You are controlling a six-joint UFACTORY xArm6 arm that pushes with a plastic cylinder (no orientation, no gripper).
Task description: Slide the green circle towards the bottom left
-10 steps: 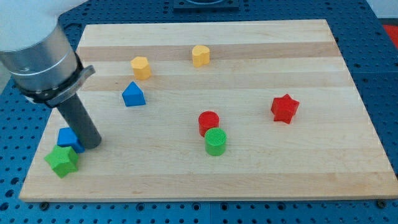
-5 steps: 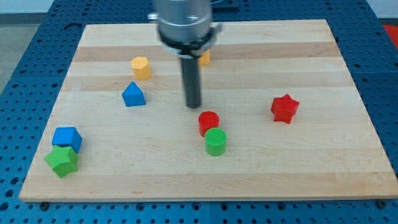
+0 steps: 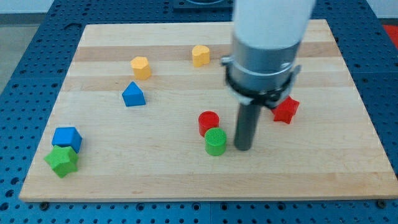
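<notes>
The green circle stands a little below the board's middle, touching the red circle just above it. My tip rests on the board close to the green circle's right side, with a narrow gap between them. The rod rises to the large arm body at the view's top right.
A red star sits right of the rod, partly hidden by the arm. A blue house-shaped block and two yellow blocks lie at upper left. A blue cube and green star sit at the bottom left corner.
My tip has moved from the bottom left corner, past the board's upper middle, down to the right side of the green circle. Only the blue cube has moved, slightly to the left.
</notes>
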